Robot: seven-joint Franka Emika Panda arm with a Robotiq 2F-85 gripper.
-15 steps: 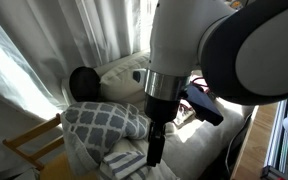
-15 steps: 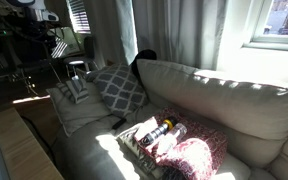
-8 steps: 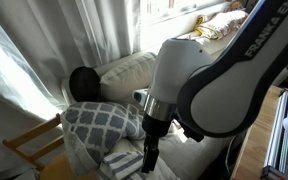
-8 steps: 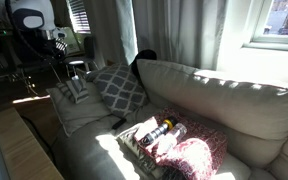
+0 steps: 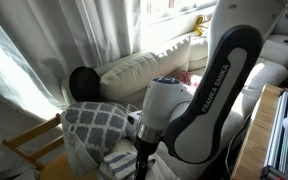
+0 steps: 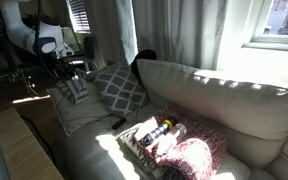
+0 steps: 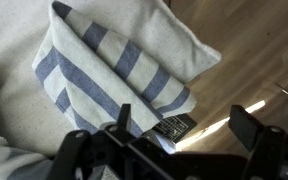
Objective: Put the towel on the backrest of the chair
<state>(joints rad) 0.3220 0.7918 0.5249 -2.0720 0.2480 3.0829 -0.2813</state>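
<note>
The blue-and-white striped towel [image 7: 104, 70] lies folded on the cream sofa arm, with a dark label [image 7: 174, 127] at its corner. It also shows in both exterior views [image 5: 119, 160] [image 6: 72, 90]. My gripper [image 7: 184, 125] hangs just above the towel's labelled corner, its jaws wide apart with nothing between them. In the exterior views the gripper [image 5: 142, 166] [image 6: 68, 68] is low over the towel at the sofa's end. The wooden chair [image 5: 29, 145] stands beside the sofa, its backrest bare.
A grey patterned cushion [image 5: 104, 120] [image 6: 119, 88] leans beside the towel. A bottle [image 6: 154, 135] and a red fuzzy cushion [image 6: 194, 160] sit further along the sofa. Curtains [image 5: 44, 50] hang behind the chair. Wood floor [image 7: 244, 50] is beside the sofa.
The arm has swung and lowered, bringing the gripper down closer to the striped towel. The towel and chair have not moved.
</note>
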